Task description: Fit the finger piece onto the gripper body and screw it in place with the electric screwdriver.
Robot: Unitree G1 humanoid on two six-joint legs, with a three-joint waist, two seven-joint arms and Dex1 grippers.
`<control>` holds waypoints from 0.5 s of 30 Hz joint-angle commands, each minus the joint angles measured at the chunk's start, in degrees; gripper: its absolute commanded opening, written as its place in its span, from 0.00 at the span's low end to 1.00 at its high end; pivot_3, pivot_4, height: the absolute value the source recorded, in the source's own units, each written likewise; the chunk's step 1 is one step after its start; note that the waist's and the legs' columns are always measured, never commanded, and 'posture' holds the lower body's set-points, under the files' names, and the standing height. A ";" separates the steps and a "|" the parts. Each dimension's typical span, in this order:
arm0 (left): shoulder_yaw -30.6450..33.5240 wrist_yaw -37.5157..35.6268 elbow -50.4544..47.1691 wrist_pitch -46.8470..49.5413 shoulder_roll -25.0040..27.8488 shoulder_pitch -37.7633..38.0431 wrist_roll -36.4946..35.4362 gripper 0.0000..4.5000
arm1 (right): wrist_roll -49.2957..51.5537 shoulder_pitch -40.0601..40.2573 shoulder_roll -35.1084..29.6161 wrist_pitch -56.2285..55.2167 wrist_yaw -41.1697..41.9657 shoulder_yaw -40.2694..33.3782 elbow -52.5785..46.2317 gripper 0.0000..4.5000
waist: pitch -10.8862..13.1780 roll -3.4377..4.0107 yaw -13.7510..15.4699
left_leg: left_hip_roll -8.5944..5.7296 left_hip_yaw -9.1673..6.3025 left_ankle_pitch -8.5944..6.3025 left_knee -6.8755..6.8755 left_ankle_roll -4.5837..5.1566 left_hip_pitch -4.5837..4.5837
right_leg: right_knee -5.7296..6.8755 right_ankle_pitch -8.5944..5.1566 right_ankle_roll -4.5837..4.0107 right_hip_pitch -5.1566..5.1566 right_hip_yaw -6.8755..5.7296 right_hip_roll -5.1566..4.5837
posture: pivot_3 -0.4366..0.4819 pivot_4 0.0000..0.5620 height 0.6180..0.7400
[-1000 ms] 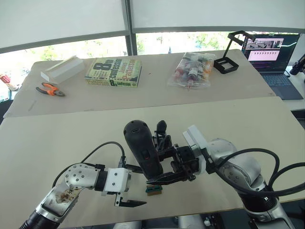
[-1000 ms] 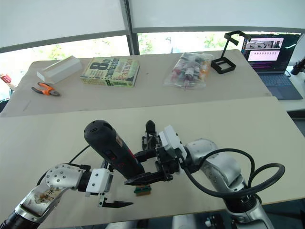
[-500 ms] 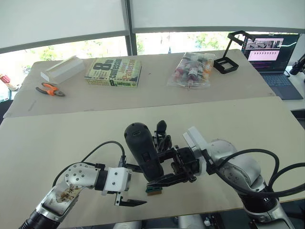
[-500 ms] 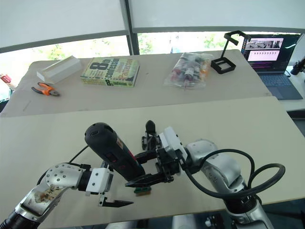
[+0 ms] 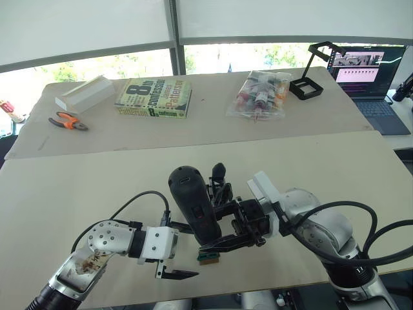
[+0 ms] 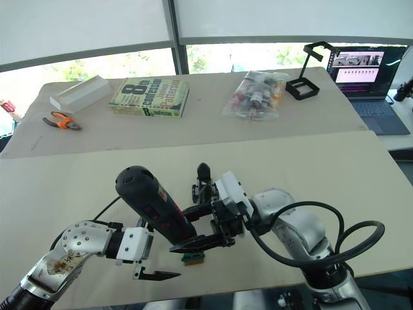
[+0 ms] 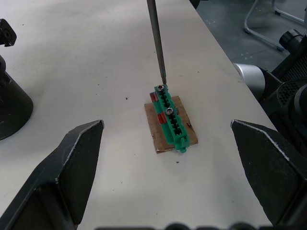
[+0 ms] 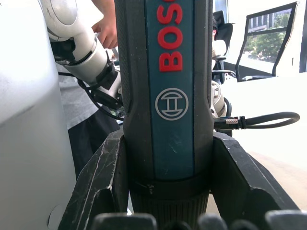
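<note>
The electric screwdriver is a thick black tool standing tilted near the table's front edge, and my right gripper is shut on its body. Its thin metal bit comes down onto a screw at one end of a small green block lying on a brown card. My left gripper is open, with its fingers wide apart on either side of that block and not touching it. Just behind the screwdriver stands the gripper body with its upright pointed finger. The finger piece is hidden or out of view.
On the far table lie orange-handled pliers, a white box, a book, a clear bag of small items, a black stand and a laptop. The table's front edge runs close to the green block. A person's hand shows behind.
</note>
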 commanded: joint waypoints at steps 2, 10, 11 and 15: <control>-0.03 0.15 -0.66 -0.63 -0.21 -0.24 -0.16 1.00 | 0.77 -0.74 0.48 -1.96 0.66 -0.74 -1.42 0.43 | 0.00 0.00 0.00 | 0.00 0.00 0.00 0.00 0.00 0.00 | 0.00 0.00 0.00 0.00 0.00 0.00 | 0.48 0.27 0.98; -0.09 0.22 -0.53 -0.71 -0.32 -0.31 -0.08 1.00 | 0.83 -1.63 0.98 -1.68 0.23 -0.67 -1.37 0.43 | 0.00 0.00 0.00 | 0.00 0.00 0.00 0.00 0.00 0.00 | 0.00 0.00 0.00 0.00 0.00 0.00 | 0.48 0.27 0.98; -0.11 0.23 -0.47 -0.76 -0.34 -0.33 -0.04 1.00 | 0.78 -1.63 0.98 -1.73 0.29 -0.66 -1.31 0.43 | 0.00 0.00 0.01 | 0.00 0.00 0.00 0.00 0.00 0.00 | 0.00 0.00 0.00 0.00 0.00 0.00 | 0.48 0.27 0.98; -0.15 0.27 -0.33 -0.88 -0.42 -0.35 0.09 1.00 | 0.69 -1.63 0.93 -1.85 0.41 -0.66 -1.27 0.43 | 0.00 0.00 0.01 | 0.00 0.00 0.00 0.00 0.00 0.00 | 0.00 0.00 0.00 0.00 0.00 0.00 | 0.48 0.27 0.98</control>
